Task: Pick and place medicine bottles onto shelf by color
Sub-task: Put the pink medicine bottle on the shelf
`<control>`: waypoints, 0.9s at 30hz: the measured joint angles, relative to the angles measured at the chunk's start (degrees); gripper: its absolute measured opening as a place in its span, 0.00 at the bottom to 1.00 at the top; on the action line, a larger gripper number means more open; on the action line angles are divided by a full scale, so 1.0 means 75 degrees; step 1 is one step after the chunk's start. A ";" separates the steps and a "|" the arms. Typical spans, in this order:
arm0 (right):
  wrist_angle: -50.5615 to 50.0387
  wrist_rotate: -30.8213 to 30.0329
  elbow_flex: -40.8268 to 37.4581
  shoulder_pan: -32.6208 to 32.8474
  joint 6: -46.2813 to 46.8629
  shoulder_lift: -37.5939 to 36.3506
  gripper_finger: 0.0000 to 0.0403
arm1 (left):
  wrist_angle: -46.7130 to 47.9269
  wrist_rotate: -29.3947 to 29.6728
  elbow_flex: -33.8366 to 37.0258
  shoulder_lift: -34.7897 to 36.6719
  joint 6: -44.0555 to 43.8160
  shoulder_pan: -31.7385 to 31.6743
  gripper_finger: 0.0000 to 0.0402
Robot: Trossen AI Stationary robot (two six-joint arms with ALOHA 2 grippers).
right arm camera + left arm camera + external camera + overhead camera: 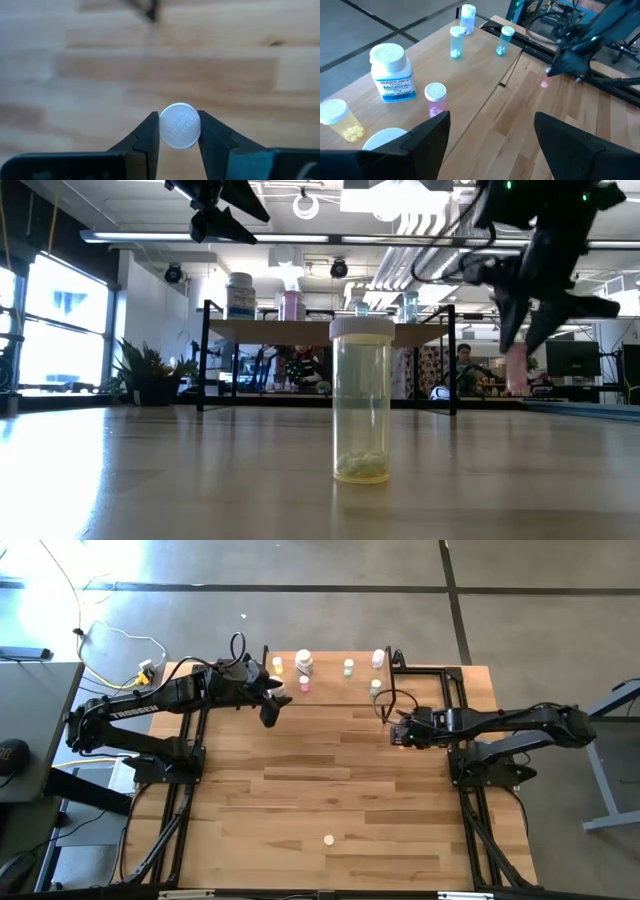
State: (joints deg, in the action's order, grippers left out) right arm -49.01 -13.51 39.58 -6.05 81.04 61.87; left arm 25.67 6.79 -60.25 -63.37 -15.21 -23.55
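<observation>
Right hand [179, 131]: fingers closed on the white cap of a small bottle [180, 125], seen end-on in its wrist view; in the high view the hand [403, 730] sits just in front of the shelf's right end, over the bench [330, 790]
Held bottle: body hidden under the cap; the low view shows something pinkish [517, 370] at this hand, so likely pink, not certain
Left hand [490, 135]: fingers spread wide, nothing between them; hovering at the shelf's left half [268, 705], above the bottles there
Shelf [330, 680]: light-wood board on dark legs along the far edge of the bench
On shelf, left group: yellow bottle [340, 120], large white melatonin bottle [391, 72], pink bottle [435, 98], part of a white cap just beside the left hand
On shelf, right group: two pale blue-green bottles [456, 42] [504, 40] and a whitish one [468, 16] at the far edge
Still on bench: one pale yellow bottle [362, 400] with white cap, upright, standing alone near the front edge [328, 838], well apart from the shelf
Progress: judged well along; six or seven bottles already up, grouped roughly by color
Left to do: seat the held bottle with its color match, probably by the pink one; then fetch the lone yellow bottle and stand it beside the yellow one at the left end
</observation>
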 joint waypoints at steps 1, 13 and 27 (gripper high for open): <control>0.0000 0.0139 0.0177 0.0073 -0.0003 0.0000 0.23 | 0.0000 0.0003 0.0000 0.0000 0.0089 -0.0001 0.70; 0.0004 -0.0473 0.2774 0.0493 -0.1870 0.0249 0.23 | 0.0000 0.0562 0.0000 0.0000 0.0257 -0.0006 0.70; 0.0154 -0.0953 0.5152 -0.1459 -0.5984 0.1347 0.23 | -0.0023 0.0592 0.0000 -0.0003 0.0254 -0.0006 0.70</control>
State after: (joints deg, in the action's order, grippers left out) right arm -47.86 -20.65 78.22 -16.99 36.16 71.97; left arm 25.50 11.23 -60.25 -63.40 -13.30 -23.59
